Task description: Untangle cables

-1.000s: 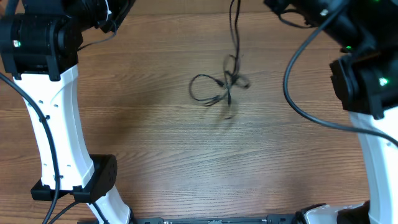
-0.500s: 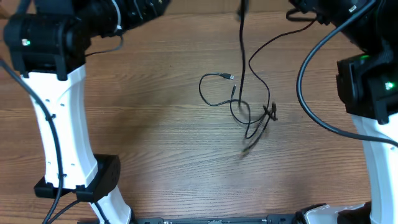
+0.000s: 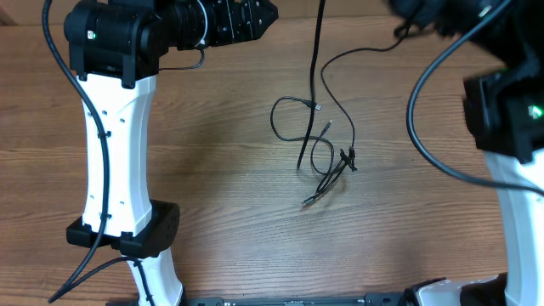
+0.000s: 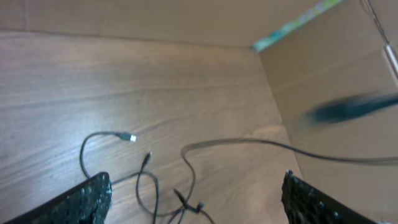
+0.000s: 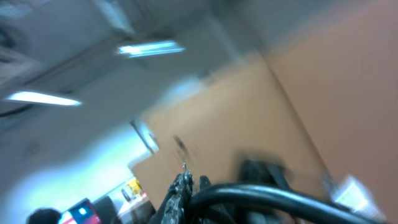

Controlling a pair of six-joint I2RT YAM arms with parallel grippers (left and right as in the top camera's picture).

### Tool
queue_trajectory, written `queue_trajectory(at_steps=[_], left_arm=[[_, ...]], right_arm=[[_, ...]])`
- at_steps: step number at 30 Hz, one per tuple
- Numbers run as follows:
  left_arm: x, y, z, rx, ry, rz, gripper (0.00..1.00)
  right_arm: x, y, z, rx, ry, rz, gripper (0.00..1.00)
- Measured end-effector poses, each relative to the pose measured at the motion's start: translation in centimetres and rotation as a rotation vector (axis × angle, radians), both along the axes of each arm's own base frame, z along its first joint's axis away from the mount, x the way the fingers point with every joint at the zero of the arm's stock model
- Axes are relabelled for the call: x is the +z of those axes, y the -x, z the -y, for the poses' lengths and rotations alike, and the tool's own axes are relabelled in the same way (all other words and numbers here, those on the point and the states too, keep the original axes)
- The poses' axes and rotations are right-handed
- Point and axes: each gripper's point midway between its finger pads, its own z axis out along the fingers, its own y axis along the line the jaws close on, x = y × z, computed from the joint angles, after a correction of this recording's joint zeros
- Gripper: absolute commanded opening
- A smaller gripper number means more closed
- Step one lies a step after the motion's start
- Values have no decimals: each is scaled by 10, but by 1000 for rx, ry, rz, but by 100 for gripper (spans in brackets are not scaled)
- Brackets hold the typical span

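The cables lie in loose loops at mid-table, and one silvery plug tip points right. One strand rises straight past the top edge. A thinner strand runs to the upper right, toward the right arm. My left gripper hovers at the top, left of the strands, and stands open. In the left wrist view its fingertips frame the cables below, touching nothing. My right gripper is raised and blurred, shut, with a black cable crossing at its fingers.
The wooden table fills the view. The left arm's white column and base stand at lower left, and the right arm runs along the right edge. A brown wall borders the table's far side.
The tight bundle has been pulled towards the front right and has spread into loose loops with strands lifted upward. My left arm has swung right, toward the cables, still open.
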Motion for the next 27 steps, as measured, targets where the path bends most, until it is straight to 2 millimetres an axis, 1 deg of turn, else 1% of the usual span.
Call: queue_trajectory(at_steps=[1, 2, 3, 4, 5, 6, 7, 8, 9, 10, 11, 12, 13, 14, 15, 16, 18, 19, 20, 21, 23, 24, 25, 26, 27], left_arm=[[0, 0, 1, -3, 0, 1, 88], [0, 1, 2, -6, 2, 0, 88], [0, 1, 2, -7, 4, -1, 88], [0, 1, 2, -7, 2, -2, 88], [0, 2, 2, -8, 3, -5, 88], [0, 2, 2, -8, 2, -4, 88], [0, 2, 2, -8, 2, -5, 89], [0, 2, 2, -8, 2, -5, 88], [-1, 2, 2, -8, 2, -5, 89], [-1, 2, 2, -8, 2, -5, 88], [-1, 2, 2, -8, 1, -9, 89], [-1, 2, 2, -8, 0, -7, 89], [-2, 3, 2, -10, 0, -10, 89], [-2, 3, 2, -9, -2, -10, 89], [-2, 3, 2, -11, -2, -10, 89], [-2, 3, 2, -12, -3, -8, 89], [-2, 3, 2, -14, -5, -5, 88], [-2, 3, 2, -14, -5, -4, 88], [-2, 3, 2, -16, -6, -2, 88], [-2, 2, 2, -16, -7, -1, 88], [-2, 3, 2, -17, -7, -1, 88], [-2, 3, 2, -17, -8, 0, 88], [-2, 3, 2, -18, -8, 0, 88], [-2, 3, 2, -18, -9, 0, 88], [-2, 3, 2, -18, -9, -1, 88]], right_arm=[[-21, -5, -2, -11, 54, -76, 4], [-46, -12, -3, -34, 117, -158, 4], [-74, -22, -3, -63, 176, -244, 4], [-97, -35, -2, -99, 217, -317, 4], [-111, -46, -1, -124, 237, -353, 4], [-120, -58, -1, -141, 242, -374, 4], [-122, -71, -1, -145, 223, -369, 4], [-112, -78, -2, -125, 190, -320, 4], [-100, -83, -2, -106, 158, -252, 4], [-76, -81, -2, -59, 106, -139, 4], [-53, -72, -2, -12, 71, -8, 4], [-36, -57, -1, 38, 59, 101, 4], [-24, -38, -1, 95, 67, 201, 4], [-19, -20, -2, 146, 86, 251, 4], [-20, -4, -3, 195, 113, 256, 4], [-25, 10, -5, 241, 143, 211, 4], [-39, 22, -5, 284, 176, 89, 4], [-51, 21, -5, 287, 188, -10, 4], [-66, 15, -4, 274, 197, -119, 4], [-76, 10, -4, 264, 202, -191, 4], [-109, -17, -6, 214, 212, -364, 4], [-119, -27, -7, 206, 210, -411, 4], [-126, -40, -11, 211, 197, -436, 4], [-124, -46, -13, 220, 186, -412, 4], [-116, -53, -17, 250, 163, -341, 4]])
